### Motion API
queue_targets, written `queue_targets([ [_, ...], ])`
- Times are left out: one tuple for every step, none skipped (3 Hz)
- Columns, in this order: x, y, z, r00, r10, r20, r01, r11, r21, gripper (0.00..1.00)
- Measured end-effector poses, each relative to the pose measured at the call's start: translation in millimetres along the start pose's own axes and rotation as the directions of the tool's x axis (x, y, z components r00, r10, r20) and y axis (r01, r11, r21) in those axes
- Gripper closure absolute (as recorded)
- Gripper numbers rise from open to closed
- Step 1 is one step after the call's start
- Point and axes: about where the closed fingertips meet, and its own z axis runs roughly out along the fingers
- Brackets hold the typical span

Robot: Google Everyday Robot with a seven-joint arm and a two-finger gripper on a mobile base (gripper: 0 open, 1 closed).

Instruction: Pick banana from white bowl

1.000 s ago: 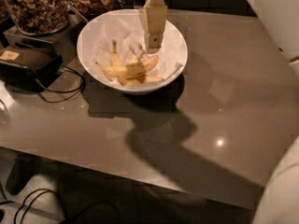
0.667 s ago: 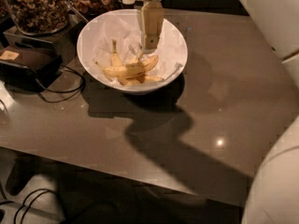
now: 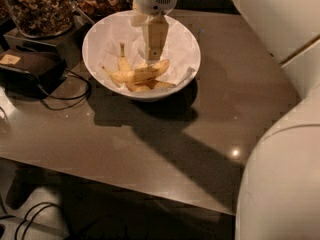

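Here, the banana [image 3: 141, 74] is seen lying across smaller bananas [image 3: 145, 87] inside the paper-lined white bowl [image 3: 95, 36] on the counter [image 3: 225, 109]. The hand [image 3: 153, 57] is lowered over it; whether it is gripped cannot be told. Nuts are held in glass jars [image 3: 37, 9] behind.

Kitchenette counter [image 3: 225, 94] holds nut jars [image 3: 37, 9]; gripper [image 3: 154, 54] above white bowl [image 3: 189, 46].

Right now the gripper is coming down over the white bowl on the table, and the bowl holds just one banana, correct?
Not quite. The camera view shows several bananas in the white bowl, not one: the banana lying across the middle, plus slimmer bananas beside it. The gripper is indeed coming down over the bowl, right above that banana.
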Motion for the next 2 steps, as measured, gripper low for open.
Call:
queue_targets([
  [0, -1, 14, 1.000, 0.006, 0.005, -0.006, 0.9995, -0.031, 0.31],
  [0, -1, 29, 1.000, 0.014, 0.006, -0.014, 0.9980, -0.061, 0.34],
])
